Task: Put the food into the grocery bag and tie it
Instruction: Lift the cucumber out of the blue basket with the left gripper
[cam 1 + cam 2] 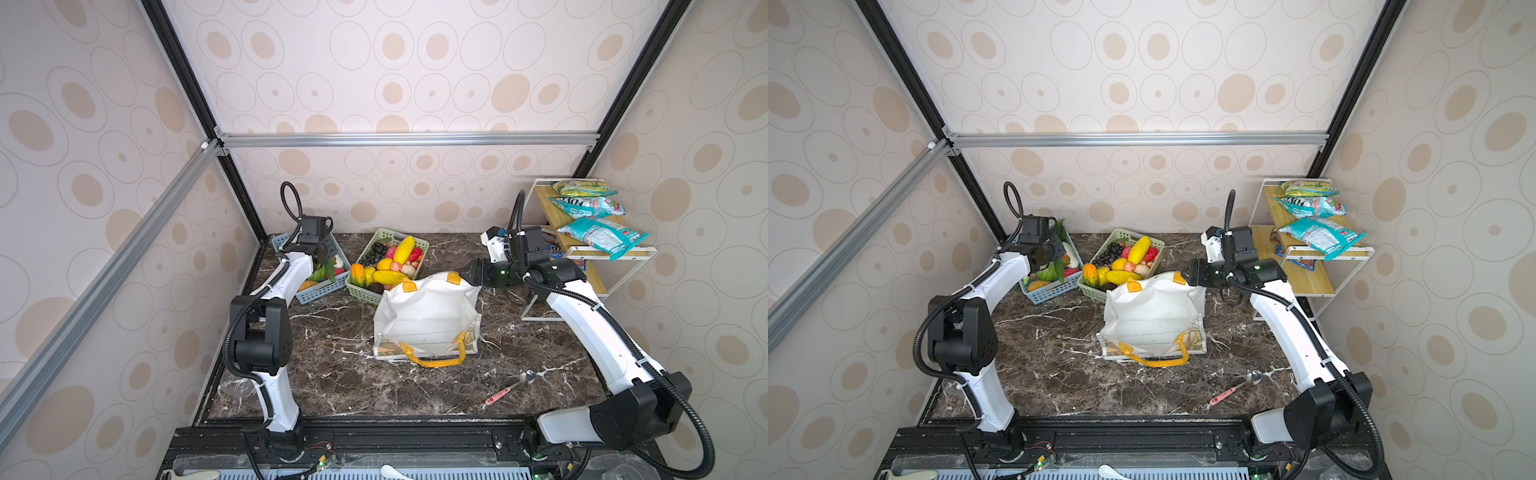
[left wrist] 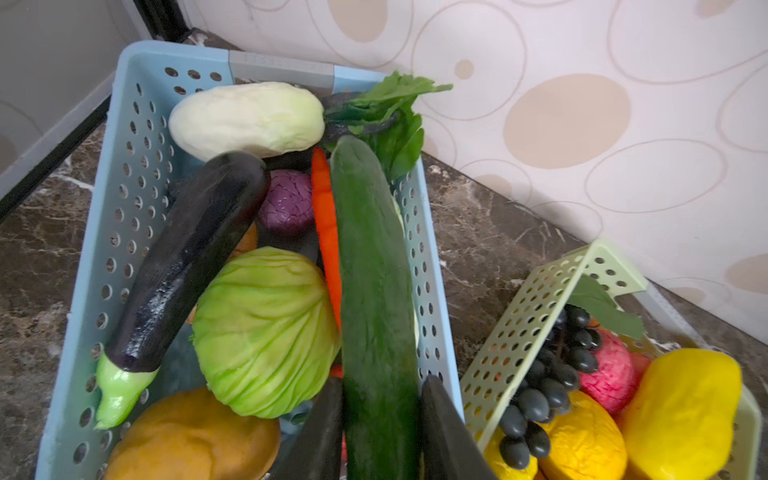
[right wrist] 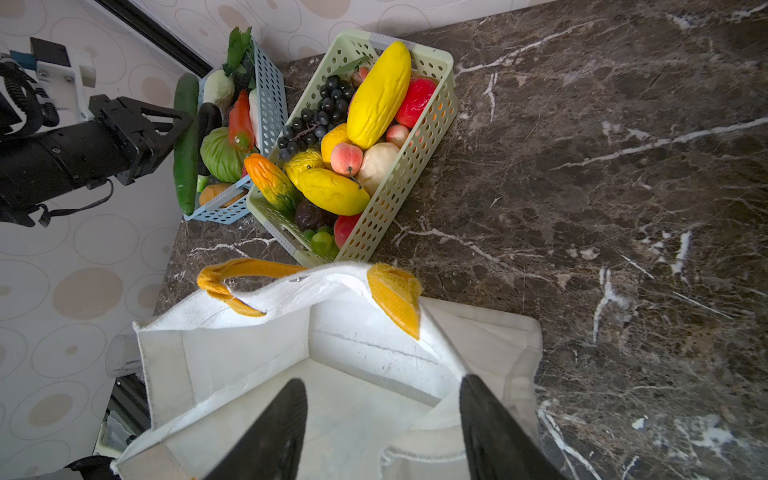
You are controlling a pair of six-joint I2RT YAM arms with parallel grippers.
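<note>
Left tool (image 2: 380, 390) clenches the long dark-green toy cucumber (image 2: 370, 257) near the surface's (image 1: 332, 374) far-left corner; the white fabric tote (image 1: 428, 311) stands at its middle, beside the spread right tool (image 3: 382, 386).

The left arm (image 1: 291, 270) reaches to the far left of the grocery bag (image 1: 428, 320), well apart from it, with its wrist bent downward. The left gripper (image 2: 380, 380) presses its dark fingers (image 2: 320, 432) against both sides of a cucumber (image 2: 374, 257). The right arm (image 1: 577, 305) stretches to the bag's far right corner, wrist angled downward. The right gripper (image 3: 382, 384) hangs over the rim there, jaws apart, with one finger above the bag's inside.
</note>
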